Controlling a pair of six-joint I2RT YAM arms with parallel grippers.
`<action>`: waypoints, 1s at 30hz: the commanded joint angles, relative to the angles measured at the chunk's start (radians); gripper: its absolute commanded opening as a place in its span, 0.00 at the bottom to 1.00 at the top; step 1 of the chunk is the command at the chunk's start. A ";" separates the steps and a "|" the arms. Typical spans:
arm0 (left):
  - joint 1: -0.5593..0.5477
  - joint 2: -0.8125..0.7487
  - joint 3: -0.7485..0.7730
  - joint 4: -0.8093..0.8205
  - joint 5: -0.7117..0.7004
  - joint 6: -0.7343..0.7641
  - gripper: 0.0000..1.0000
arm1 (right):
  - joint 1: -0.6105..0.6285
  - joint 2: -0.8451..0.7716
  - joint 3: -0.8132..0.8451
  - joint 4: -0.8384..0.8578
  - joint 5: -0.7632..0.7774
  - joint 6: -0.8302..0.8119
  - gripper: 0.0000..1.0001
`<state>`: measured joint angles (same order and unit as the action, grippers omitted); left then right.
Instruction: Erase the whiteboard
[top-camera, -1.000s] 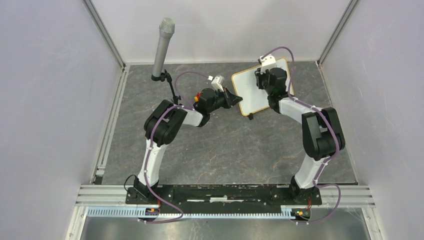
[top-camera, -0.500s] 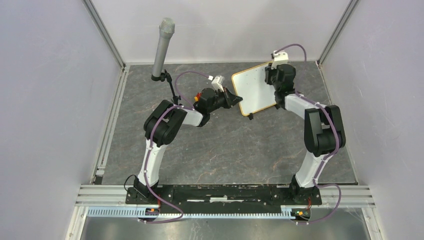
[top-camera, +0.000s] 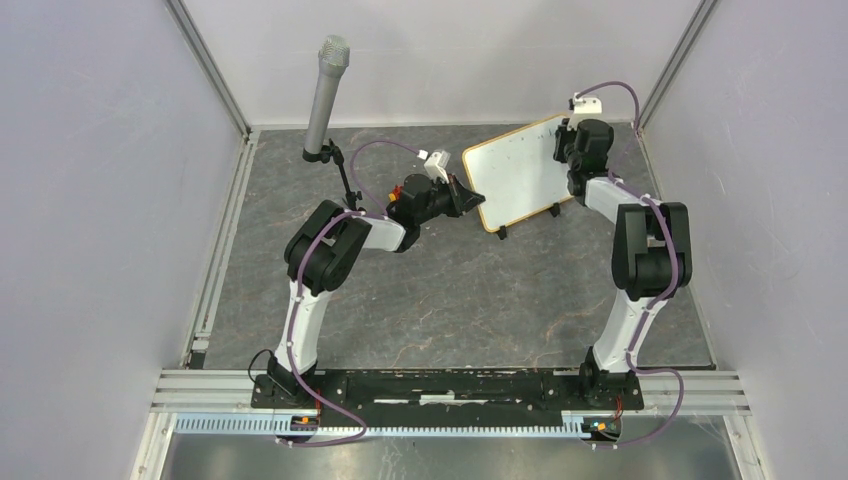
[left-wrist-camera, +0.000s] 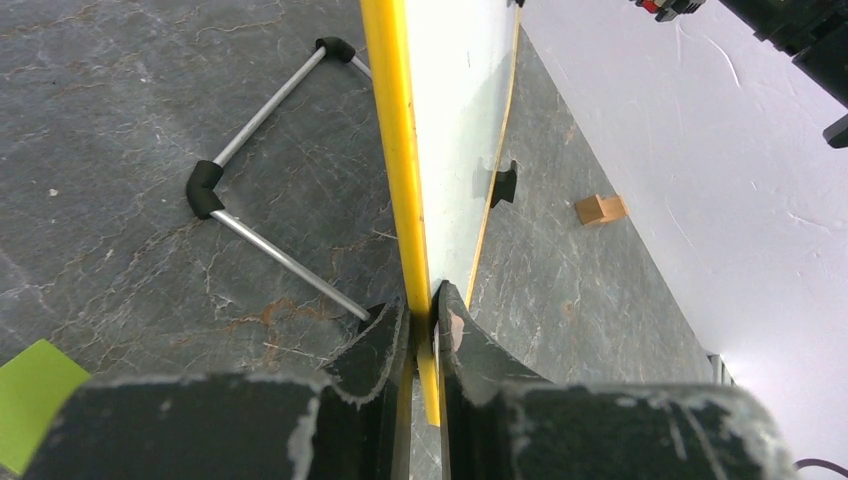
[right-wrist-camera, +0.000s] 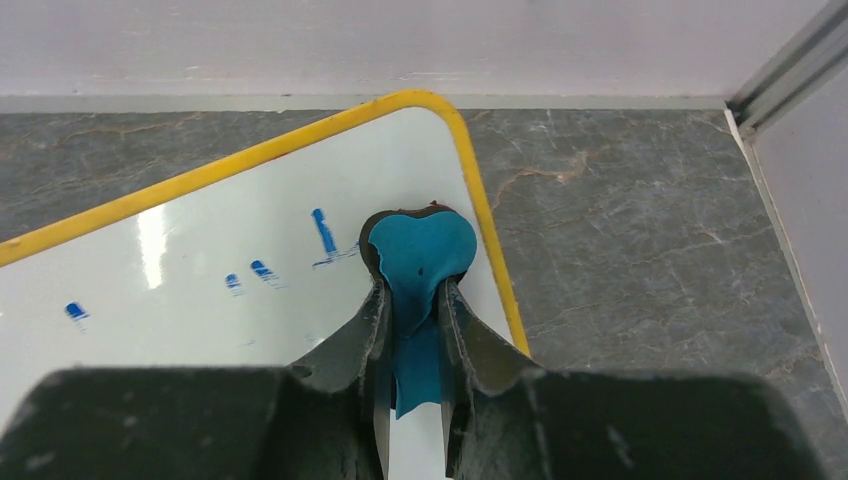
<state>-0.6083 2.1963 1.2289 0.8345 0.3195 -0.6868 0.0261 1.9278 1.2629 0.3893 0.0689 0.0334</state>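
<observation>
finds the whiteboard (top-camera: 515, 178) at the far right of the table (top-camera: 450, 290), propped at a tilt on two small black feet (top-camera: 501, 233), white face turned up toward the overhead view. pinches its left side edge-on in the left gripper (left-wrist-camera: 422, 312): closed down to the thickness of the yellow frame (left-wrist-camera: 395, 150), one finger on each face, with the board running straight away from the claw. clamps a blue eraser pad (right-wrist-camera: 418, 250) in the right gripper (right-wrist-camera: 412, 300), drawn almost fully together, with the pad squeezed between the fingers and bulging out ahead of the tips. sets that pad against the board's face just inside the far right rounded corner, apparently touching. shows blue marks (right-wrist-camera: 322, 232) just left of the pad, with a few smaller dabs trailing further left across the white. places the two claws at opposite ends of the board, left partway along the left side, right at the far corner. has a small wooden block (left-wrist-camera: 600, 208) on the table beyond the board, by the wall, and a grey microphone (top-camera: 327, 95) on a stand at the far left, well apart from the board.
</observation>
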 joint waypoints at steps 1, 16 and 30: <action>-0.002 -0.018 0.011 -0.071 -0.005 0.088 0.02 | 0.073 -0.002 0.043 -0.009 -0.149 -0.063 0.08; -0.002 -0.019 0.009 -0.069 -0.003 0.086 0.02 | 0.202 -0.018 0.054 -0.056 -0.228 -0.192 0.08; -0.002 -0.008 0.029 -0.061 0.006 0.048 0.09 | 0.062 -0.019 -0.017 -0.017 -0.163 -0.002 0.08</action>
<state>-0.6064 2.1963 1.2331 0.8165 0.3176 -0.6868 0.0940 1.9171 1.2728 0.3408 -0.0807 0.0067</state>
